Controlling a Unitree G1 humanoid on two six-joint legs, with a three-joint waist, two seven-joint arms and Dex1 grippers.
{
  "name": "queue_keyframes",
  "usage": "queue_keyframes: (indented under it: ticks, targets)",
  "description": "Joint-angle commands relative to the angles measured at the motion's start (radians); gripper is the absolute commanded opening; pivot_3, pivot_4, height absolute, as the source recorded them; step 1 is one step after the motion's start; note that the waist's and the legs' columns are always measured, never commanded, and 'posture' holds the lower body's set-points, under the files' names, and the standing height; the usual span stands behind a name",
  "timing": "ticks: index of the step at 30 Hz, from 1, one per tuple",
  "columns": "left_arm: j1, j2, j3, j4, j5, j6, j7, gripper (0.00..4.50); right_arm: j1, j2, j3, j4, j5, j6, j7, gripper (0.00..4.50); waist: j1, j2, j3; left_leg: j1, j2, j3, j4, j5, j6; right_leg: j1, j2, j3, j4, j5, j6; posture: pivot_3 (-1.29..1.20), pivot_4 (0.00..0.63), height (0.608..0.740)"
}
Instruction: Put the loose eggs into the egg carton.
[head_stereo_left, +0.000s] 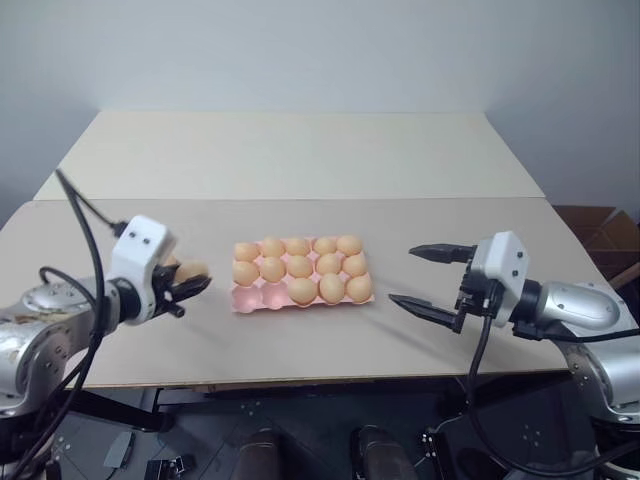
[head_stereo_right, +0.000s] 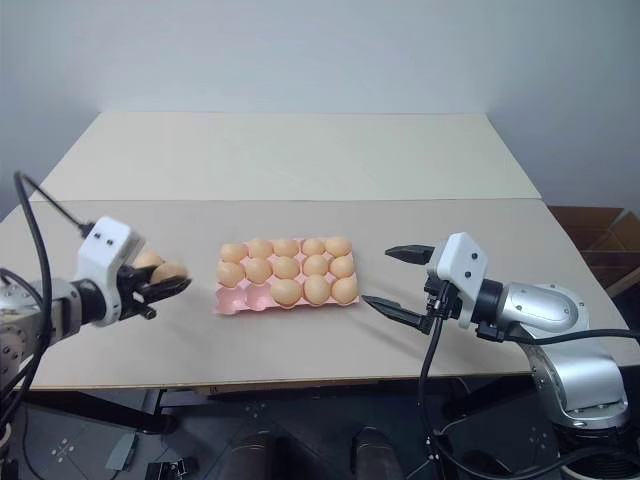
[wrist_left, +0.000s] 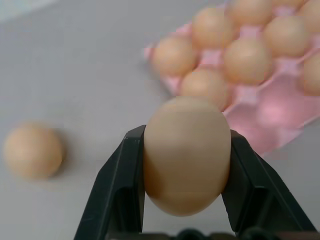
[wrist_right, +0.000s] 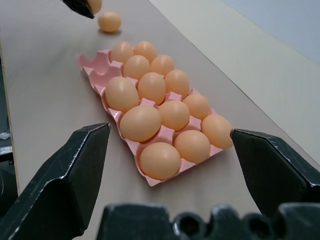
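Left pincer (head_stereo_left: 190, 285) clamped on one egg (wrist_left: 186, 155) just left of the egg carton (head_stereo_left: 250, 298) – ease it into what looks like an empty near-left cup – right pincer (head_stereo_left: 432, 282) apart, idle; another loose egg (wrist_left: 32, 150) waits on the tabletop (head_stereo_left: 300, 340).

Light orange-tan eggs (head_stereo_left: 300, 266) sit in a pale pink egg carton (head_stereo_left: 247, 299) on a plain beige surface (head_stereo_left: 300, 150). The left end effector (wrist_left: 186, 165) has black fingers (wrist_left: 116, 190) around an orange-tan egg (wrist_left: 186, 155). Just beside it lies another matching egg (wrist_left: 32, 150).
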Motion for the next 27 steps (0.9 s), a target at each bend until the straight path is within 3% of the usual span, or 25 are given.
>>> queue_keyframes:
  ticks: [1,9,15,17,18,23,27]
  targets:
    - [-0.048,-0.005,-0.137,0.003,-0.004,-0.083,-0.095,1.78,-0.020,0.009,-0.002,-0.026,0.013,-0.022,-0.021,4.50,0.000,0.000,0.000,0.000,0.000,0.000,0.000,0.000,0.000,0.000,0.000,0.000,0.000,0.000,0.000,0.00,0.150,0.740]
    - [-0.139,0.001,-0.373,0.122,0.106,-0.221,-0.223,1.78,-0.018,0.023,-0.005,-0.047,0.014,-0.013,-0.070,4.50,-0.001,0.000,0.000,0.000,0.000,0.000,0.000,0.000,0.000,0.000,0.001,0.000,0.000,0.000,0.000,0.00,0.150,0.740]
    - [-0.167,-0.002,-0.395,0.131,0.147,-0.250,-0.241,3.70,0.006,0.019,-0.017,-0.075,0.028,-0.001,-0.088,4.50,0.000,0.000,0.000,-0.002,-0.001,-0.001,0.000,0.000,0.000,-0.001,0.001,0.000,-0.001,0.000,0.001,0.00,0.150,0.740]
    - [-0.169,-0.011,-0.356,0.123,0.140,-0.262,-0.240,4.39,0.010,0.017,-0.021,-0.078,0.031,0.001,-0.093,4.50,0.000,0.000,0.000,-0.002,-0.001,-0.001,0.000,0.000,0.000,-0.001,0.001,0.000,-0.001,0.000,0.002,0.00,0.150,0.740]
    - [-0.172,-0.012,-0.338,0.121,0.131,-0.256,-0.242,4.48,0.011,0.016,-0.022,-0.079,0.032,0.002,-0.095,4.50,0.000,0.000,0.000,-0.002,-0.001,-0.001,0.000,0.000,0.000,-0.001,0.001,0.000,-0.001,0.000,0.002,0.00,0.150,0.740]
    - [-0.121,0.052,-0.161,0.072,0.062,-0.266,-0.306,4.48,0.008,0.015,-0.019,-0.078,0.040,0.003,-0.097,4.50,-0.008,0.000,0.000,-0.002,0.000,-0.001,0.000,0.000,0.000,-0.001,0.001,0.000,0.000,0.000,0.002,0.00,0.150,0.740]
    - [0.098,0.103,0.125,0.066,0.055,-0.369,-0.405,4.48,-0.004,0.005,-0.015,-0.053,0.047,-0.006,-0.078,4.50,-0.022,0.000,0.000,-0.001,0.001,-0.001,0.000,0.000,0.000,-0.001,0.001,0.000,0.000,0.000,0.002,0.00,0.150,0.740]
